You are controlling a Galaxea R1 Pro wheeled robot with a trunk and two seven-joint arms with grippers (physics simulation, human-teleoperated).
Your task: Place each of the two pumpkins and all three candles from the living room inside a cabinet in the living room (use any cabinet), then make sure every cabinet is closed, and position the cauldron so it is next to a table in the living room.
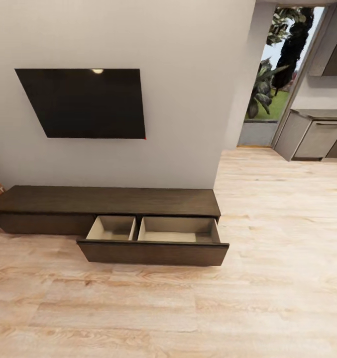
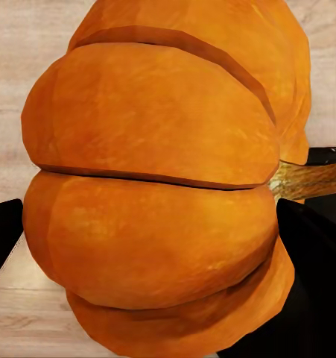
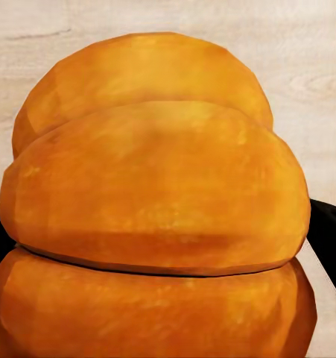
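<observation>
My left fingers clamp one pumpkin, my right fingers the other pumpkin, both above the wood floor. Ahead, the cabinet sits against the wall with its drawer pulled open below the TV.

1. The cabinet sits on the floor against the wall.
2. TV hangs on the wall right above it.
3. Its drawer is pulled out at the right end.
4. Kitchen units are way off to the right, further back.
</observation>
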